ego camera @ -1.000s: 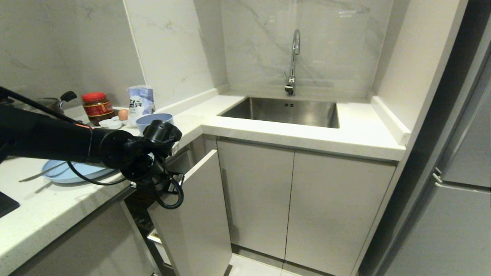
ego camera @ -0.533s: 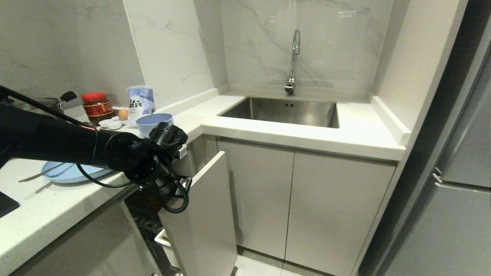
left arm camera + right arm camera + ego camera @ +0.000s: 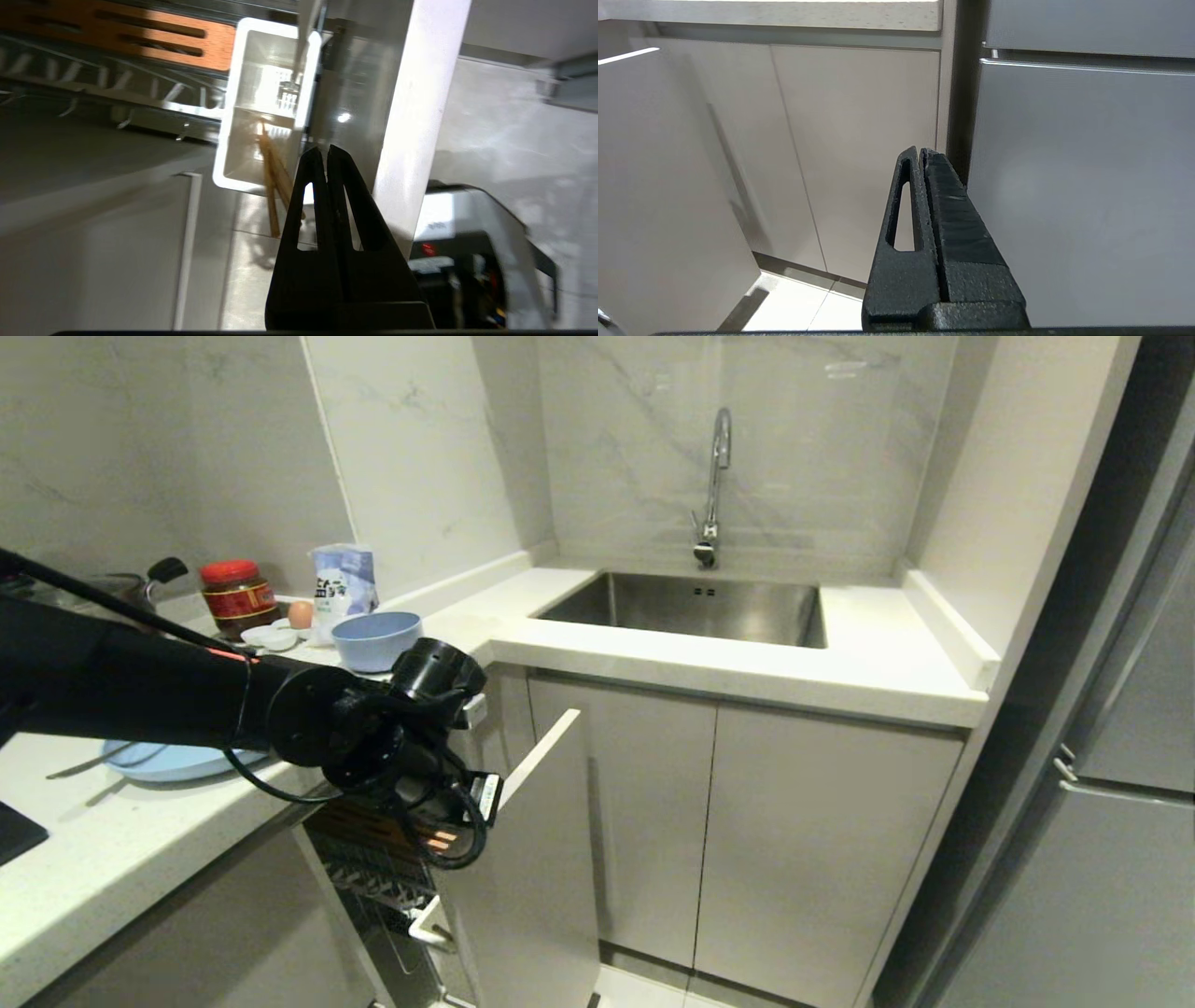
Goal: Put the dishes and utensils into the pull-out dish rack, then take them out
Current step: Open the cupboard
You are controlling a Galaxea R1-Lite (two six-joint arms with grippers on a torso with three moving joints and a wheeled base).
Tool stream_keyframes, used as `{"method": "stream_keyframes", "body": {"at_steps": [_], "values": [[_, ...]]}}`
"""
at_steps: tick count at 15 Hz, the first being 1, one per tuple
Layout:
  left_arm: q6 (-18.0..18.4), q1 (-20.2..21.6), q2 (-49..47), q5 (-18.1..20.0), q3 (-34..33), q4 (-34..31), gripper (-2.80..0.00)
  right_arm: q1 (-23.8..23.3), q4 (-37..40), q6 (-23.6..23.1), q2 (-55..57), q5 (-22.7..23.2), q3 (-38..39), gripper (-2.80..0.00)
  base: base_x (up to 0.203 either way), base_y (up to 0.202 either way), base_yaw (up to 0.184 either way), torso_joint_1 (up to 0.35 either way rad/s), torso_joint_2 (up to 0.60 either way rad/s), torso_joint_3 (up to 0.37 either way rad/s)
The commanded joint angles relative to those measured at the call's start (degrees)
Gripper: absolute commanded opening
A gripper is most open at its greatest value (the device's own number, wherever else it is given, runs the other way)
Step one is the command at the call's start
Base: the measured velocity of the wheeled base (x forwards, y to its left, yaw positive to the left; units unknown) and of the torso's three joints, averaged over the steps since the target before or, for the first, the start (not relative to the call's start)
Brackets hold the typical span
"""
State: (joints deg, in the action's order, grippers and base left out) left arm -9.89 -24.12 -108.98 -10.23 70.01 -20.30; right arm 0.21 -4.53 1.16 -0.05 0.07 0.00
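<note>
Pull-out dish rack [image 3: 523,859] stands partly drawn out below the counter [image 3: 653,663], left of the sink [image 3: 691,607]: pale flat front, chrome wire basket, slotted wooden bar [image 3: 117,37] and white utensil caddy [image 3: 266,107]. A pair of light wooden chopsticks [image 3: 273,182] leans in the caddy. Left gripper [image 3: 325,151] is pressed closed, empty, just behind the front's top edge. Light-blue plate [image 3: 163,761] and blue bowl [image 3: 376,639] rest on the counter. Right gripper [image 3: 920,151] is closed, empty, facing the cabinet doors [image 3: 850,149]
</note>
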Motion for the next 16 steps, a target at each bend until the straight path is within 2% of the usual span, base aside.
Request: {"method": "stream_keyframes", "body": {"at_steps": [1, 6, 11, 14, 16], "values": [[-2.04, -2.49, 0.44, 1.5, -0.39, -0.21, -2.8, 0.06, -0.04, -0.01, -0.04, 0.01, 1.49, -2.8, 0.0, 0.0, 0.0, 0.0, 0.0, 0.0], [-6.97, -6.62, 0.22, 8.66, -1.01, -0.07, -2.8, 0.06, -0.04, -0.02, -0.04, 0.01, 1.49, -2.8, 0.0, 0.0, 0.0, 0.0, 0.0, 0.0], [-13.47, -10.45, 0.61, 19.34, -0.97, 0.16, -2.8, 0.06, -0.04, 0.05, -0.04, 0.01, 1.49, -2.8, 0.0, 0.0, 0.0, 0.0, 0.0, 0.0], [-15.03, -11.99, 0.97, 20.33, -1.0, 0.26, -2.8, 0.07, -0.04, 0.0, -0.04, 0.01, 1.49, -2.8, 0.0, 0.0, 0.0, 0.0, 0.0, 0.0], [-16.14, -13.02, 1.02, 22.68, -0.93, 0.26, -2.8, 0.06, -0.04, -0.02, -0.04, 0.01, 1.49, -2.8, 0.0, 0.0, 0.0, 0.0, 0.0, 0.0]]}}
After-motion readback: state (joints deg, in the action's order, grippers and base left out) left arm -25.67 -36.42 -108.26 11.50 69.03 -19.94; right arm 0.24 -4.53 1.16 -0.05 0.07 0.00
